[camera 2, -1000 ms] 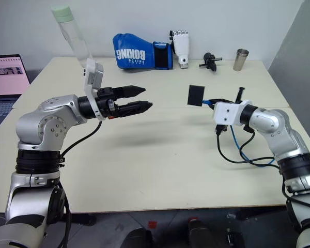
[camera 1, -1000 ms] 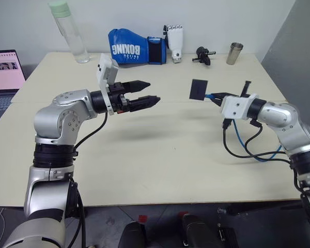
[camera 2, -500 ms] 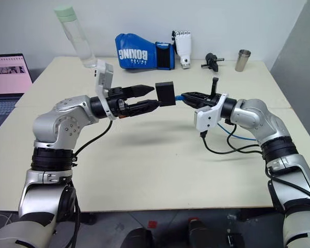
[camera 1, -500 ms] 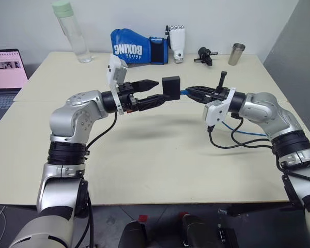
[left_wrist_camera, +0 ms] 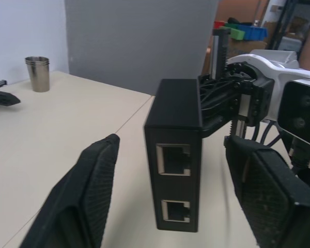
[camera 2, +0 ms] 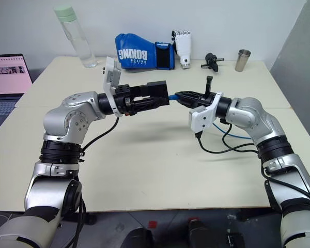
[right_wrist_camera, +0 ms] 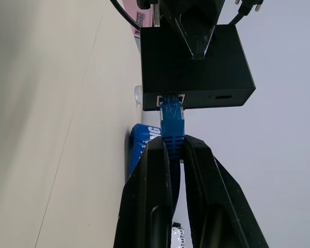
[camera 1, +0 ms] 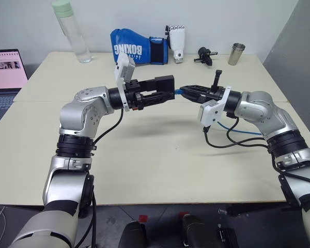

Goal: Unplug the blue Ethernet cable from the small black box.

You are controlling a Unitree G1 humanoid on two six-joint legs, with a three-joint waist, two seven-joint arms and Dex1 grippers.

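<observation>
Right gripper [right_wrist_camera: 173, 150] clamped on blue Ethernet cable [right_wrist_camera: 171, 121], plugged into small black box [left_wrist_camera: 174, 150]. Left gripper [left_wrist_camera: 170, 201] straddles box, pads seemingly not touching. Table [camera 1: 160, 165] middle bare beneath.

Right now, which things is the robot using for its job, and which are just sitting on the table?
Job things:
small black box
blue Ethernet cable, plugged into the box
left gripper
right gripper

Just lying about:
boxing glove
clear bottle
steel cup
laptop
</observation>
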